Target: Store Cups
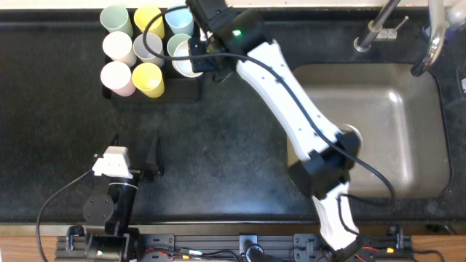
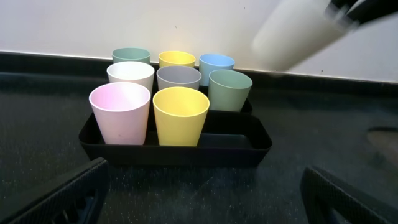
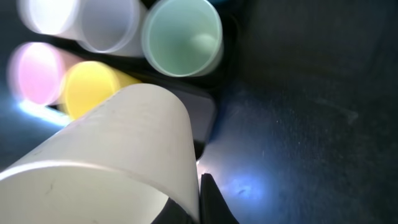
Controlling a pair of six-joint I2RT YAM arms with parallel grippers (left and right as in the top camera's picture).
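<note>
Crowding the tray (image 2: pixel 174 154), eight cups (image 2: pixel 180 115) stand near right gripper's (image 1: pixel 198 60) white cup (image 3: pixel 124 155).

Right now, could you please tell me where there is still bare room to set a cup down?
One tray slot is bare: the corner beside the front yellow cup and before the mint cup, with the held white cup just above. The other eight slots are crowded. The worktop in front of the tray is open.

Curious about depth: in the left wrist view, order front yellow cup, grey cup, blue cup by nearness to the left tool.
1. Front yellow cup, front row.
2. Grey cup, middle row.
3. Blue cup, back row.
</note>
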